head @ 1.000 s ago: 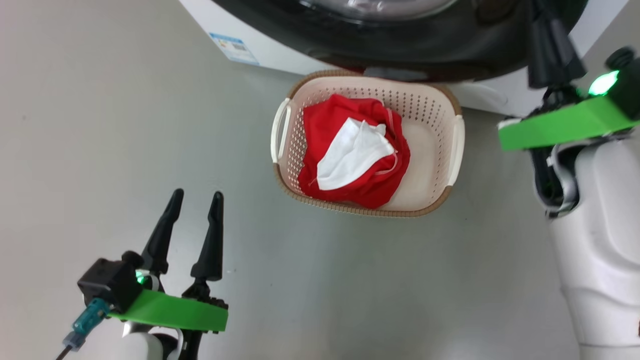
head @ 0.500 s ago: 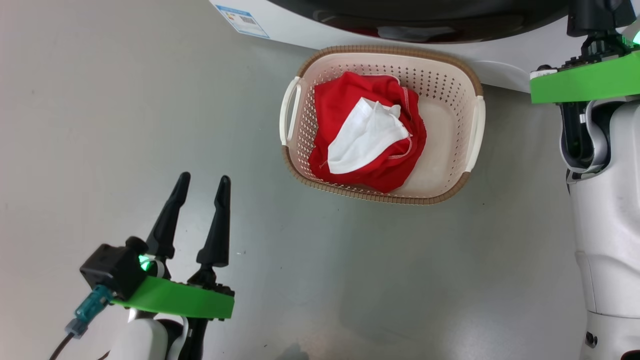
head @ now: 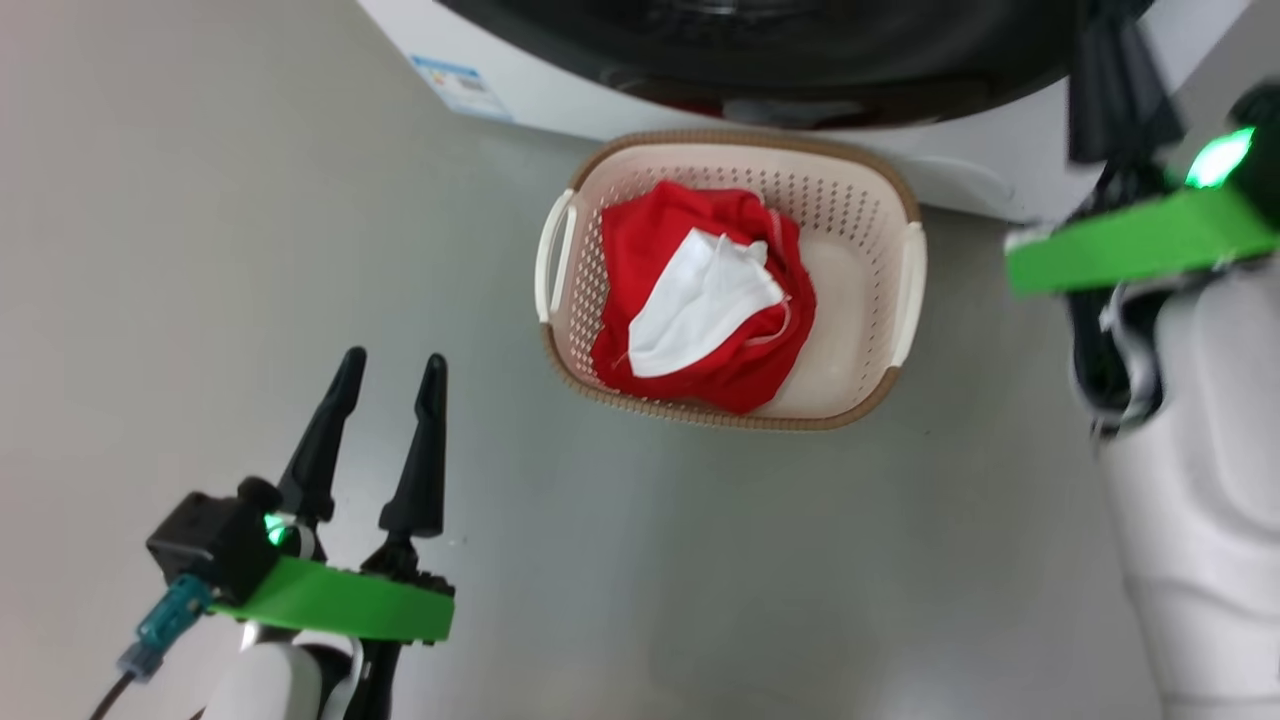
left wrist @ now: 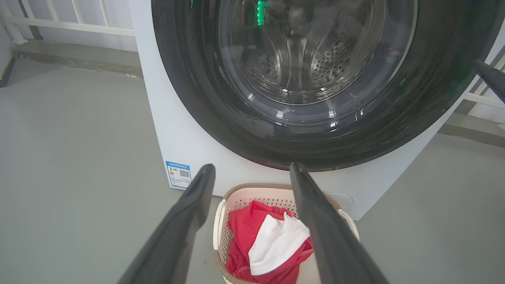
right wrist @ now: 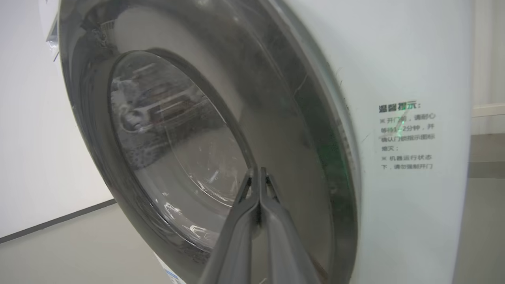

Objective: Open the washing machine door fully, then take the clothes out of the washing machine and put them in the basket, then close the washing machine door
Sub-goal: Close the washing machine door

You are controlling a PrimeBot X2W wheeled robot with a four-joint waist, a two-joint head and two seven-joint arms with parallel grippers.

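Grey floor lies beneath the left pincer. Ahead and to its left, a white railing stands on a low kerb. Left of the right pincer, a white wall with dark skirting.

Grey floor under basket, washing machine

glossy black washing machine door, soft cloth clothes, perforated plastic basket, matt grey floor

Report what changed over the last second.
Nothing in the scene visibly moved; the head camera swayed, shifting the whole picture. The red clothes lie in the basket as before, the left hand stays open above the floor, the right hand stays shut by the washing machine door.
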